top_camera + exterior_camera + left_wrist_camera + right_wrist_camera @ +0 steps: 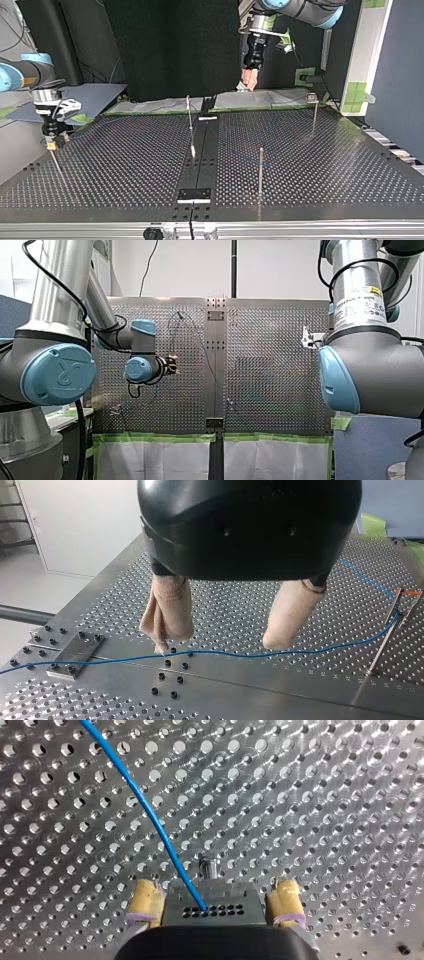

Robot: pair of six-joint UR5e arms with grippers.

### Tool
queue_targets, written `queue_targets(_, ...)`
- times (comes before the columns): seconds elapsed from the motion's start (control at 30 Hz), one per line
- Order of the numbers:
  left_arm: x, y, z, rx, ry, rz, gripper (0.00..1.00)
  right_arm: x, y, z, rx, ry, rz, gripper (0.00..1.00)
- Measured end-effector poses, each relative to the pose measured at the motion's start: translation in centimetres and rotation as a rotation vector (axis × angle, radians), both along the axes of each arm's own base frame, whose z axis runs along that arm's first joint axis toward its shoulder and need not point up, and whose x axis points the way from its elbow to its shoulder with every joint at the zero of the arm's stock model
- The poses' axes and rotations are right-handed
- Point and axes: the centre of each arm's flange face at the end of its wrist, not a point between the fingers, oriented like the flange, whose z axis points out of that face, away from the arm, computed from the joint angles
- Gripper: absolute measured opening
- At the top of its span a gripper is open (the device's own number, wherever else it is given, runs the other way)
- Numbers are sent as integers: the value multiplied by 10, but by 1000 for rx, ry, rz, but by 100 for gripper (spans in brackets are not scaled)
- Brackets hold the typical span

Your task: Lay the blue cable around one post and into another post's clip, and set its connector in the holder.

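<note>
Right pincer [214, 890], yellow-padded, clenched on the dark grey rectangular connector block [215, 902], into which the thin blue cable [150, 815] runs. Left pincer [220, 641], beige-padded, released, its fingers spread high above the perforated metal tabletop [250, 695], near a thin metal post with a forked top [385, 640]. From that post's top the cable drops to the tabletop and lies along it, passing under the spread fingertips.
</note>
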Motion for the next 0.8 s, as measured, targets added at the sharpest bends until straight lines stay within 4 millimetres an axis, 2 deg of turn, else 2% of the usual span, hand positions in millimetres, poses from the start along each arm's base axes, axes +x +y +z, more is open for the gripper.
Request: queue_targets(0.8, 2, 3, 0, 0, 1, 9, 100, 4, 2, -1, 5, 8, 43, 100)
